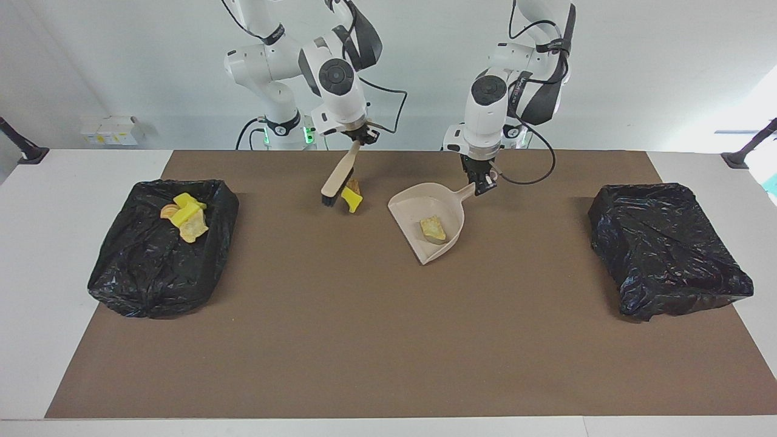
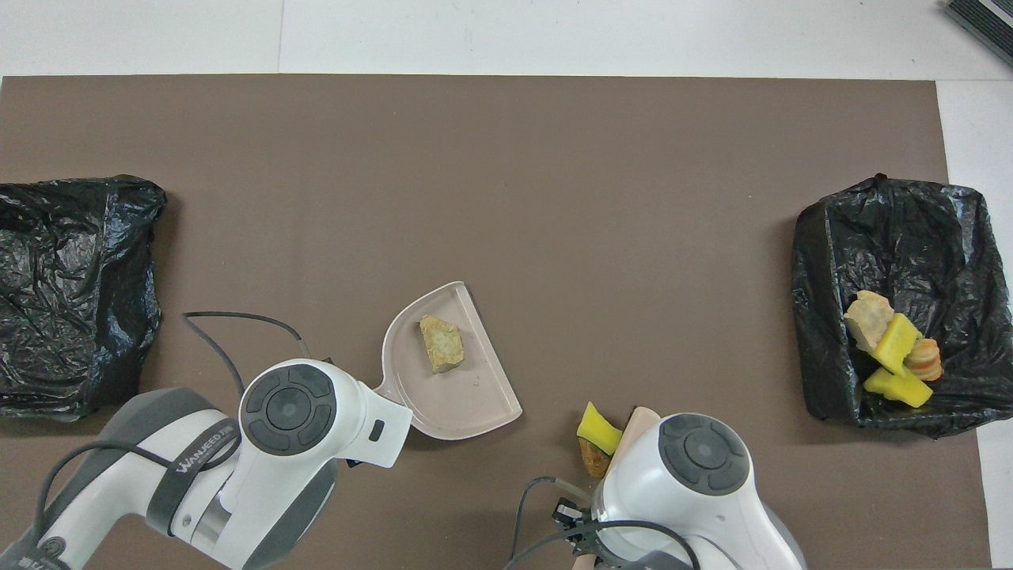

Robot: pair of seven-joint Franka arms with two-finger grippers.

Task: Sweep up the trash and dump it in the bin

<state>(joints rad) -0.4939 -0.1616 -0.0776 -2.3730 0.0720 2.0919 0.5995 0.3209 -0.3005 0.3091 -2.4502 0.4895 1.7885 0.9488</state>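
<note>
1 pastry [image 1: 433,229] lies in the dustpan [image 1: 413,212]; 2 scraps [image 1: 351,197] lie beside the brush [image 1: 335,180].

I count two black-lined bins, one at the counter's right-arm end [image 1: 164,246] and one at its left-arm end [image 1: 668,249]. One beige dustpan [image 1: 419,212] lies on the brown mat, one pastry piece [image 1: 433,229] in it. One brush [image 1: 337,179] is up, with one yellow wedge [image 1: 351,199] and one brown roll [image 1: 354,186] beside it. The right-arm bin holds roughly four pieces [image 1: 184,216], two of them yellow.
</note>
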